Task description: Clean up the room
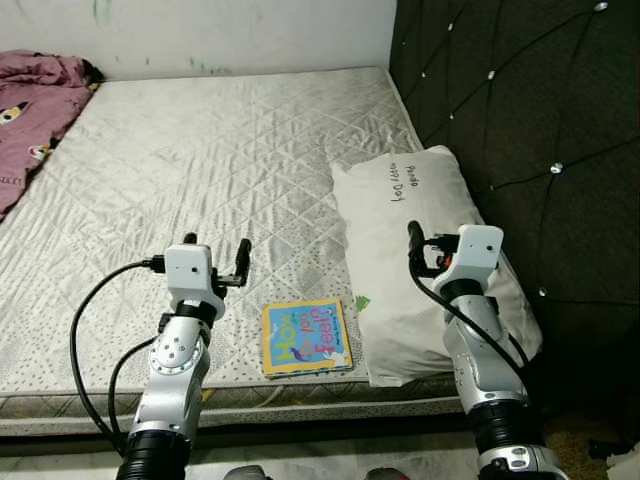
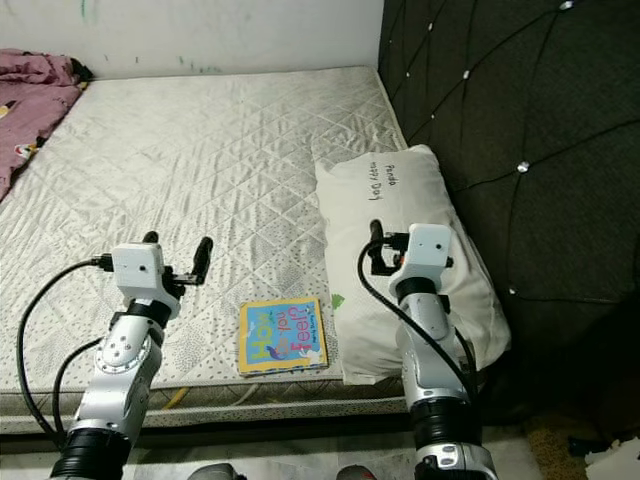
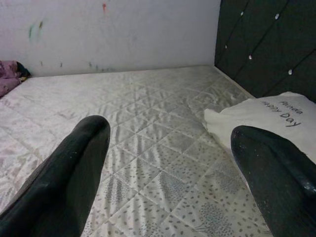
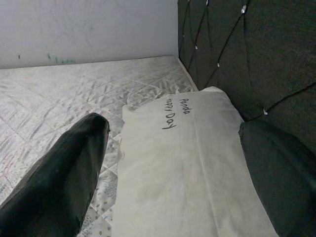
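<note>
The book (image 1: 306,337) lies flat near the lower edge of the mattress (image 1: 220,160), in the lower middle of the frame, its right edge just beside the pillow (image 1: 405,210). The pillow runs along the headboard (image 1: 520,110) at the right. A crumpled pink blanket (image 1: 35,110) sits in the upper left corner.

The left gripper (image 1: 215,262) hovers above the mattress just left of the book, jaws released and spread wide. The right gripper (image 4: 168,163) hangs over the lower half of the pillow, its jaws likewise spread and holding nothing.

The book looks like the likeliest thing to tidy next. It is thin and lies flush on soft fabric, so the left gripper should probably come down at the book's near-left edge, press one finger into the mattress to get under the cover, and pinch across the edge rather than the face.
</note>
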Robot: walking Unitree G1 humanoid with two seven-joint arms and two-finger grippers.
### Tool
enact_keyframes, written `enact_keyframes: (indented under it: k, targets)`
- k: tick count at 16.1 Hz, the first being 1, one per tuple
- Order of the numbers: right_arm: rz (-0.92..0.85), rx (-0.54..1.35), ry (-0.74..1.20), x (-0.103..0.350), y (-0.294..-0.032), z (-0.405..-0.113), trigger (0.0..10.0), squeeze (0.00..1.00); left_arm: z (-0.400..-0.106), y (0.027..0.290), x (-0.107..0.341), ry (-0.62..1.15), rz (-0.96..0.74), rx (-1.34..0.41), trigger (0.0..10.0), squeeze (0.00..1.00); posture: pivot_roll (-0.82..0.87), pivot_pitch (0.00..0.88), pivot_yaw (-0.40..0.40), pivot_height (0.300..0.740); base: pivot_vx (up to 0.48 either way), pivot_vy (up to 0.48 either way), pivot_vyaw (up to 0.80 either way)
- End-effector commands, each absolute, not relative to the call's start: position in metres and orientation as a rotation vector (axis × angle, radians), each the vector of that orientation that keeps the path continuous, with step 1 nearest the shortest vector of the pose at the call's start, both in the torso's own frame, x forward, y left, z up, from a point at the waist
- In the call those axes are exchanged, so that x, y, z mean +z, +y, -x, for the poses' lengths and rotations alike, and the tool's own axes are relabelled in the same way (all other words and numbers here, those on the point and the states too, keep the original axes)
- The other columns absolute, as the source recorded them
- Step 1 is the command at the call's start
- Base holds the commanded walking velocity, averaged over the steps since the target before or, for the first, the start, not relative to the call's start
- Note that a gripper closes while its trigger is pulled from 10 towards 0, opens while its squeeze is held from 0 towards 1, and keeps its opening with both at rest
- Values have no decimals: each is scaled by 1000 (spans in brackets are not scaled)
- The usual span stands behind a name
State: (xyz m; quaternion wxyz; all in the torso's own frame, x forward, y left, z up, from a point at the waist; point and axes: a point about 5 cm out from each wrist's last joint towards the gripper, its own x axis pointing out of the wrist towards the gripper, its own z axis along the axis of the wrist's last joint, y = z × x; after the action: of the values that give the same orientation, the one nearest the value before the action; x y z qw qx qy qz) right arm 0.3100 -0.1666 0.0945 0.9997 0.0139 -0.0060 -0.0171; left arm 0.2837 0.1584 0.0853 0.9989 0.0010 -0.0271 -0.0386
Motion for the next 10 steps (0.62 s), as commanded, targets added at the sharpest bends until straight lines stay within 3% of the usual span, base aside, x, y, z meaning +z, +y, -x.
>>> enact_keyframes:
  k: [1,10]
  targets:
    - [-25,-17,-34,102,-161,-312,10000,0,-282,164,86,-49,-7,-67,10000,0,-129,0,65,740,0,0,0]
    - [-27,-22,-11,96,-158,-310,10000,0,-273,178,77,-24,-47,20,10000,0,-113,0,56,740,0,0,0]
